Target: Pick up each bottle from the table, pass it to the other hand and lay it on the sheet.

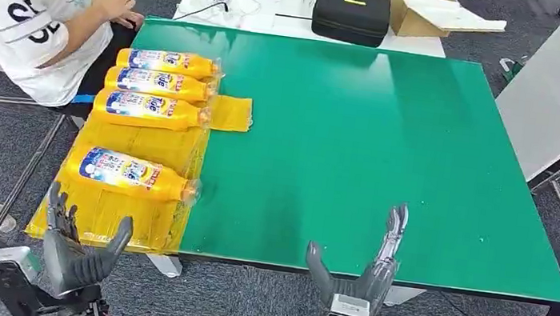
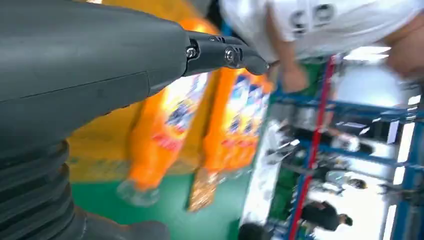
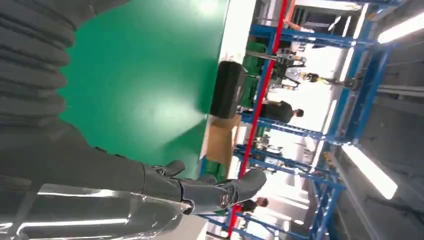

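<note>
Green table [image 1: 358, 151] in a workshop with grey carpet; blue racking and distant figures in the wrist views. Nearest the robot, both hands sit at the near edge of the table and both hold nothing. Left hand [image 1: 76, 250] hangs below the near left corner, fingers apart and slightly curled, palm up toward the sheet; the left wrist view looks past its thumb at all four bottles, blurred. Right hand [image 1: 364, 269] is wide too, fingers stretched forward over the table edge, thumb out to the side, touching no object. Just beyond the left hand, the yellow sheet [image 1: 105, 213] lies along the table's left side, overhanging the near corner. Four bottles rest on it, all on their sides with caps pointing right: nearest bottle [image 1: 130, 173] lies alone toward the near end, apart from the others; then third bottle [image 1: 149, 111], second bottle [image 1: 158, 83] and farthest bottle [image 1: 169, 62] lie close in a row. The rest of the green surface carries no bottle in the head view. Judged from this, laying down looks complete or close to it, unless more bottles are supplied. Farther off, a seated person [image 1: 33, 7] rests a hand near the far left corner; beyond, a black case [image 1: 351, 14] and a cardboard box [image 1: 420, 6] sit on a white table.
</note>
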You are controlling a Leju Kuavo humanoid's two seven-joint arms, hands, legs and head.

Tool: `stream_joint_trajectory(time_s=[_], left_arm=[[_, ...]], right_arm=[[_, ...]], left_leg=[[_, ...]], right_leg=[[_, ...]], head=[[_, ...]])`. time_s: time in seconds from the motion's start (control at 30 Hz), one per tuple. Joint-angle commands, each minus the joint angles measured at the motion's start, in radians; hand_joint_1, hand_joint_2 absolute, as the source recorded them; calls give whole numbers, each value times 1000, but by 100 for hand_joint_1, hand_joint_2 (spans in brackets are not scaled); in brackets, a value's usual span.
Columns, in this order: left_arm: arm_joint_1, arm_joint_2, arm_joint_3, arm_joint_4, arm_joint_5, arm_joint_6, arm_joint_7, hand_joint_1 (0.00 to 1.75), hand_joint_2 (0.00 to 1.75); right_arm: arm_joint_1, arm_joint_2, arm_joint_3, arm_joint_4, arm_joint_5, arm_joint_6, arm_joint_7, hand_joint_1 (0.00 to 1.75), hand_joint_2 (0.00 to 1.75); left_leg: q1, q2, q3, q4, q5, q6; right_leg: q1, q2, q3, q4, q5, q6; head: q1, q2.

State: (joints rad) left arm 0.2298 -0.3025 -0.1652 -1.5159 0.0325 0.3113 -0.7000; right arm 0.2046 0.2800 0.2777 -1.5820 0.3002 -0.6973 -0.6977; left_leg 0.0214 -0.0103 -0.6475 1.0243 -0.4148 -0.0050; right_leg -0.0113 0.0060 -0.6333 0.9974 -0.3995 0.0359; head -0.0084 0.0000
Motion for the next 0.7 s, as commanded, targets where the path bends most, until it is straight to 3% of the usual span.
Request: stream_joint_trajectory(time_s=[0.03,0.07,0.17,0.63,0.7], left_arm=[[-22,-3,-20,93,30,-29,2,0,175],[-21,-4,-22,88,28,-28,2,0,175],[-24,-4,-25,73,33,-33,2,0,175],[-36,-4,-23,45,46,-39,2,0,175],[-36,-4,-23,45,46,-39,2,0,175]], right_arm=[[9,11,-33,38,-5,-1,0,0,175],[9,12,-34,39,-2,-1,0,0,175],[11,17,-36,40,3,-1,0,0,175],[9,16,-41,42,6,-1,0,0,175],[9,16,-41,42,6,-1,0,0,175]], left_leg=[[-1,1,5,-2,-1,1],[-1,1,9,-2,-3,2],[0,0,3,-1,-1,1],[0,0,3,-1,0,1],[-1,1,8,-2,-2,2]], right_leg=[[0,-1,5,-1,-1,-1],[0,-1,9,-2,-2,-1],[0,-1,4,-1,-1,-1],[0,-1,3,-1,0,-1],[0,-1,8,-1,-2,-2]], head=[[0,0],[0,0],[0,0],[0,0],[0,0]])
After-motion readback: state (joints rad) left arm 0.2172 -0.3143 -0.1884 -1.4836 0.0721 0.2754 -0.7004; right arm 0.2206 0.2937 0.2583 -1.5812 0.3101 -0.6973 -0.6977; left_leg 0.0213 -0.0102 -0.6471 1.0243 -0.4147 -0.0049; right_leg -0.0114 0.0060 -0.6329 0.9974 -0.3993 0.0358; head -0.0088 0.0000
